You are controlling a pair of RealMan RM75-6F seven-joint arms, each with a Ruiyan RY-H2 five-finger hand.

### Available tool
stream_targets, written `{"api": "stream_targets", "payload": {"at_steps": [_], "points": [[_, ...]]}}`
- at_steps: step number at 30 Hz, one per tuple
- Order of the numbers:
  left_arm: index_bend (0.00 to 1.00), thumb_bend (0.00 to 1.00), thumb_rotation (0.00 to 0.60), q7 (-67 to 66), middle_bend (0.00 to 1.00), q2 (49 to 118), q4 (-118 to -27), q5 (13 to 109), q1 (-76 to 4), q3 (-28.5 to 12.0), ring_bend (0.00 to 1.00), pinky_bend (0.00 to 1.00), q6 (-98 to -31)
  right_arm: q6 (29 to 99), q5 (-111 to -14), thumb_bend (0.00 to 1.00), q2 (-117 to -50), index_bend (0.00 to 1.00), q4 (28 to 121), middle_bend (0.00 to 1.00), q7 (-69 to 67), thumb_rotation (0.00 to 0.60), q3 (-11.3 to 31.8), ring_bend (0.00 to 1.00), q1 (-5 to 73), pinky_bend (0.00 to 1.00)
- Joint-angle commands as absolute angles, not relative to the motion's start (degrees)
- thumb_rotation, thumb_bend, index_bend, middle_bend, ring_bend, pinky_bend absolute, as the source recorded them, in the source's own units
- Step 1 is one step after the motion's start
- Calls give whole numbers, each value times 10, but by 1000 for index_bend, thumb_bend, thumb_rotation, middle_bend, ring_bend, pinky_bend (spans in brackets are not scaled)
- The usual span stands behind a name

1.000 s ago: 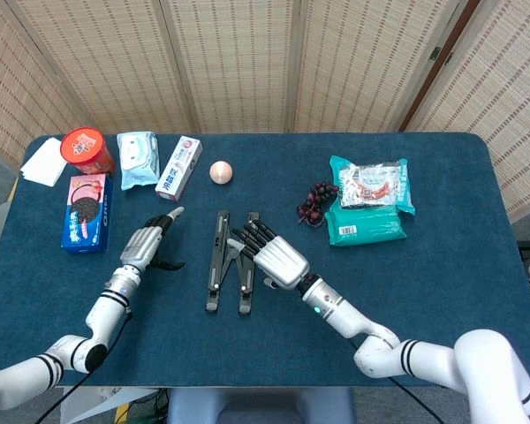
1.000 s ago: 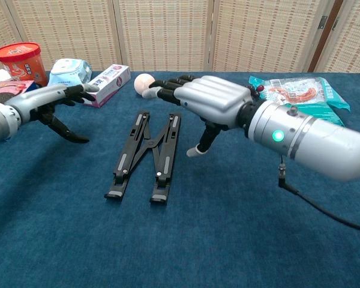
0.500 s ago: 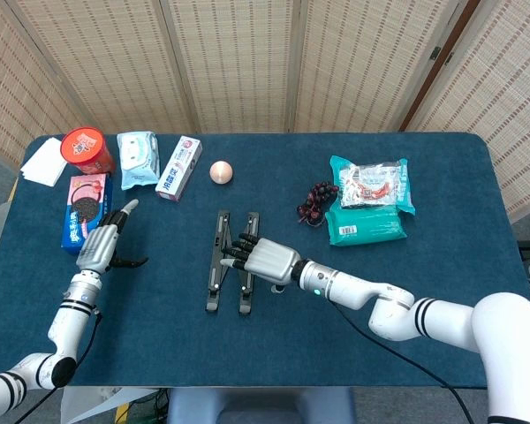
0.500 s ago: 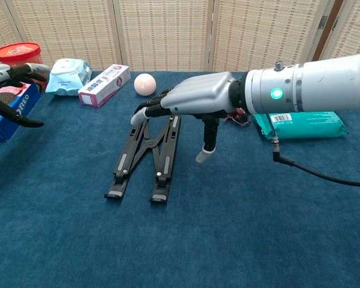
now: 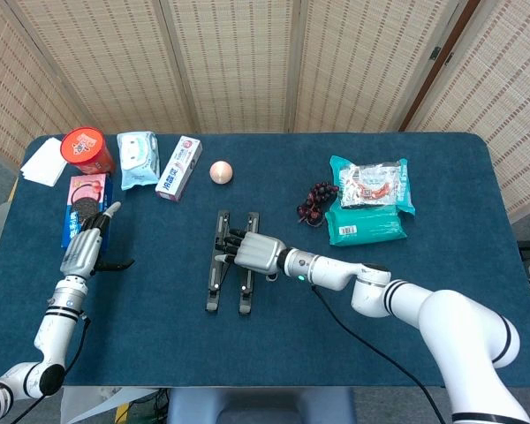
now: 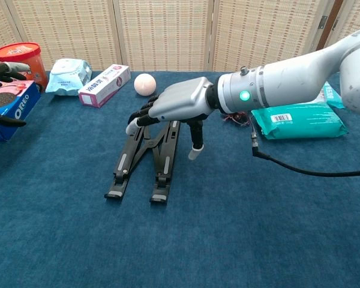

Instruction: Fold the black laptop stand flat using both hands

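The right hand (image 5: 258, 252) lies palm down over the upper half of the black laptop stand (image 5: 230, 265). Its fingers (image 6: 141, 118) are stretched out and a little apart, reaching across both bars of the stand, and the thumb (image 6: 195, 147) hangs down just beside the stand's right bar. It grips nothing; whether the fingertips touch the bars cannot be told.

The left hand (image 5: 82, 253) is well apart from the stand, on its left side, near the table (image 5: 442, 291) edge. Its fingers are loosely spread, the thumb sticks out toward the stand, and it holds nothing. It is just beside the blue cookie box (image 5: 81, 206).

The stand rests near the middle of the table. It shows as two long black bars, almost parallel, joined by crossing links in the upper part, and it lies low on the cloth. The lower ends of the bars have small feet.

Between the stand and the left hand there is bare blue cloth, and also in front of the stand, toward the near edge. Behind the stand sits a small pale ball (image 5: 221, 171). To the right of the stand lie dark beads (image 5: 316, 201) and a green packet (image 5: 366, 222).
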State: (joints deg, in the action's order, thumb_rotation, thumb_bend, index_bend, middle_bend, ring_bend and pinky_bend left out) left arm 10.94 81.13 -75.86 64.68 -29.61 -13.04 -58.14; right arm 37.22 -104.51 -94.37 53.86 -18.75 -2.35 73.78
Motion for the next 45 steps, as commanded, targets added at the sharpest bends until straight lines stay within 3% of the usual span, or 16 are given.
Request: {"api": "stream_targets", "payload": {"at_steps": [1,22,45], "points": [[0,120,600,113,100,809,-761,647,-293,-132,59,55,-583,372,-1053,6,-965,0,511,0,-214,600,-38,0,757,0],[0,119,600,147,90,798,-752,656,-278,-133,58,53,-582,345,-1050,11,-1042,0,404,0,-291,600,-75,0,824,0],[0,120,600,163,79,801,-741,660,-275,-134,55,51,-573,332,-1044,37,-1041,0,406,0,-356,600,-117,0,855,0]]}}
